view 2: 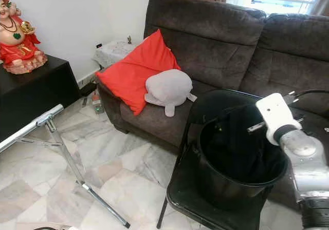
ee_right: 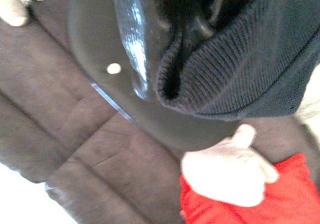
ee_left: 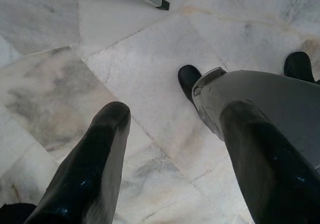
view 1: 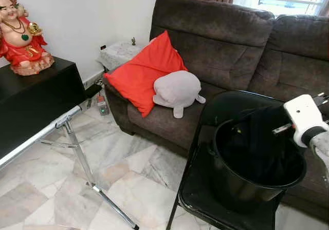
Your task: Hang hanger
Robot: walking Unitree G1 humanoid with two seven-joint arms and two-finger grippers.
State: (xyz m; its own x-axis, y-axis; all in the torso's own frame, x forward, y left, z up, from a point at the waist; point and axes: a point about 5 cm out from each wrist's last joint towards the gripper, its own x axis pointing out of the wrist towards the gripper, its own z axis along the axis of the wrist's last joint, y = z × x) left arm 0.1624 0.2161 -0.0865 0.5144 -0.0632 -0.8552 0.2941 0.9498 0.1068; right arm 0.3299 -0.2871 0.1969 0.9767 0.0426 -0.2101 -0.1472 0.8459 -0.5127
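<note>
Right arm (view 1: 307, 118) reaches over black bucket (view 1: 241, 189) on folding chair (view 1: 198, 199); dark garment (view 1: 257, 137) inside. Red cushion (view 1: 141, 71), grey plush (view 1: 177, 90) on sofa (view 1: 226, 40).

Black folding chair (view 1: 193, 194) stands on marble floor (view 1: 128, 173), carrying black bucket (view 1: 241, 189) (dark garment (view 1: 257, 142) inside); brown sofa (view 1: 221, 40) bears red cushion (view 1: 141, 73).

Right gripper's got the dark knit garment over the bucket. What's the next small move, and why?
Probably lift straight up a little. The right gripper is shut on the dark knit garment, which hangs down into the black bucket on the folding chair. A short lift should clear the rim before swinging toward the metal rack. The left gripper hangs open over the floor.
</note>
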